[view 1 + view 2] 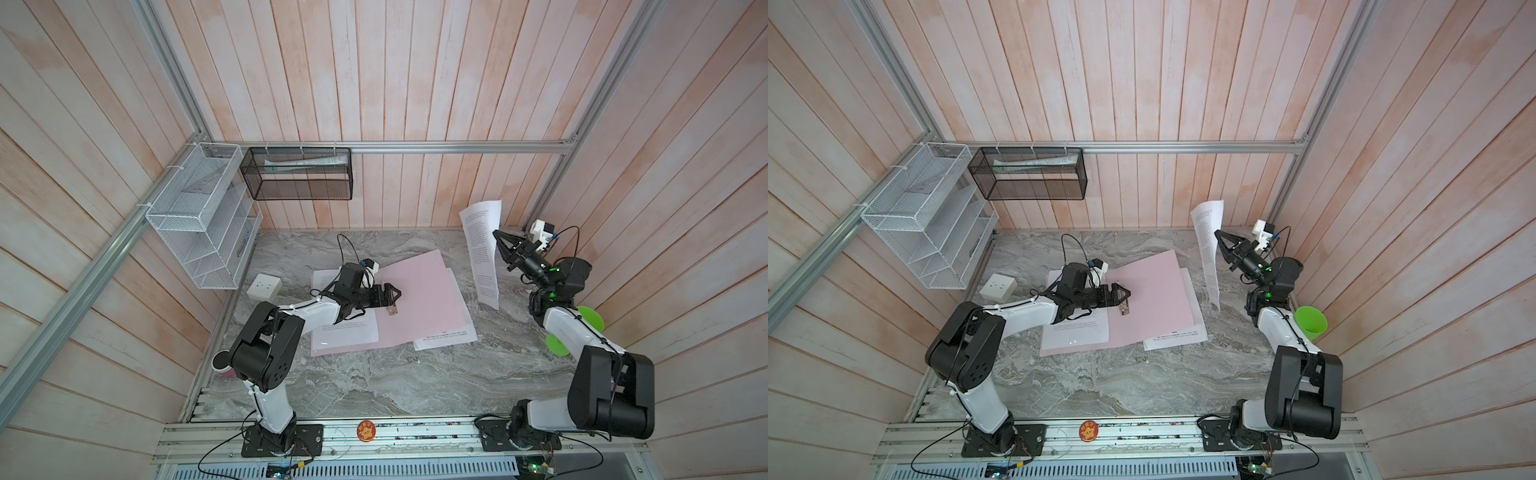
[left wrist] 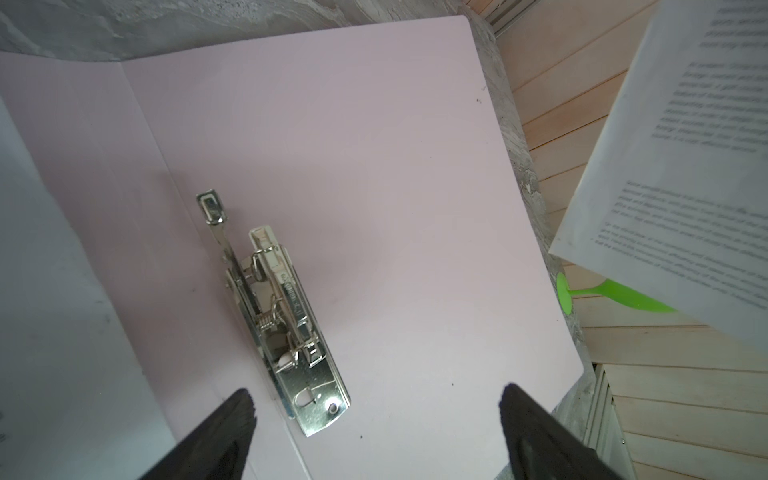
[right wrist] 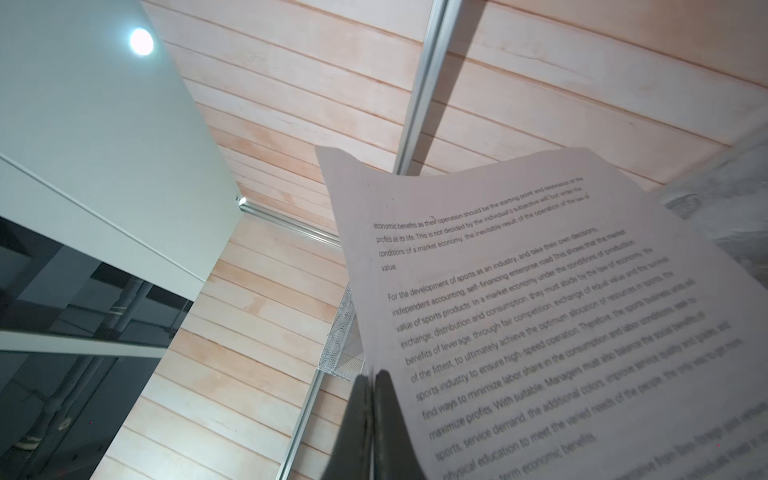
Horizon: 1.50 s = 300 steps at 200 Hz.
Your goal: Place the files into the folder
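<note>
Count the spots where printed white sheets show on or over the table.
3. A lifted sheet pinched in the shut right gripper; a left sheet on the folder's left flap; bottom sheets poking out beneath its right flap. Each may be several; more may be hidden.

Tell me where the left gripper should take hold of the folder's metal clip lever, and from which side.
Grip the lever at its flat end tab, probably from above. It seems to stand up off the clip's base on the folder, so the open left gripper can put its fingers either side of the thin bar.
</note>
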Each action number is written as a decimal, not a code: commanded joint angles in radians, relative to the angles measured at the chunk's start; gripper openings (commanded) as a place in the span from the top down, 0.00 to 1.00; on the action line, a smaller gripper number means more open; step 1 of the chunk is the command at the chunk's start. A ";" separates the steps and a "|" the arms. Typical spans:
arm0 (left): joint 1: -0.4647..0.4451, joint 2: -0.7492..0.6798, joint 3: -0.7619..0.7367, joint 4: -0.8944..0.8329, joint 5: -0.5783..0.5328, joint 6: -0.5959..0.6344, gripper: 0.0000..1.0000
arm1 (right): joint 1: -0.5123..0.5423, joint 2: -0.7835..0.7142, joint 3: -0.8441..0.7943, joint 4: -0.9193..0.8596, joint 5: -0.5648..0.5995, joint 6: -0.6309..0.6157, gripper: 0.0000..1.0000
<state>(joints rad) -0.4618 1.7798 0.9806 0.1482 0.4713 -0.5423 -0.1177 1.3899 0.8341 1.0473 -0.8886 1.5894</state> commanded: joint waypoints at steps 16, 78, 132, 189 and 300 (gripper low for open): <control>0.052 -0.066 -0.040 0.018 -0.003 0.027 0.06 | 0.105 -0.019 0.092 -0.058 0.061 -0.004 1.00; 0.139 -0.151 -0.089 -0.002 -0.008 0.048 0.06 | 0.214 0.034 0.104 -0.050 0.112 0.002 1.00; 0.163 -0.191 -0.145 0.013 -0.008 0.050 0.06 | 0.216 0.207 0.068 -0.262 0.089 -0.276 1.00; 0.164 -0.218 -0.184 0.013 -0.021 0.054 0.06 | 0.231 0.421 0.196 -0.753 0.162 -0.739 1.00; 0.139 -0.109 -0.158 0.057 0.025 0.014 0.06 | 0.240 0.306 0.235 -1.064 0.255 -1.032 0.53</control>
<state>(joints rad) -0.3038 1.6264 0.8066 0.1631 0.4694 -0.5129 0.1131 1.7226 1.0286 0.0883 -0.6128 0.6704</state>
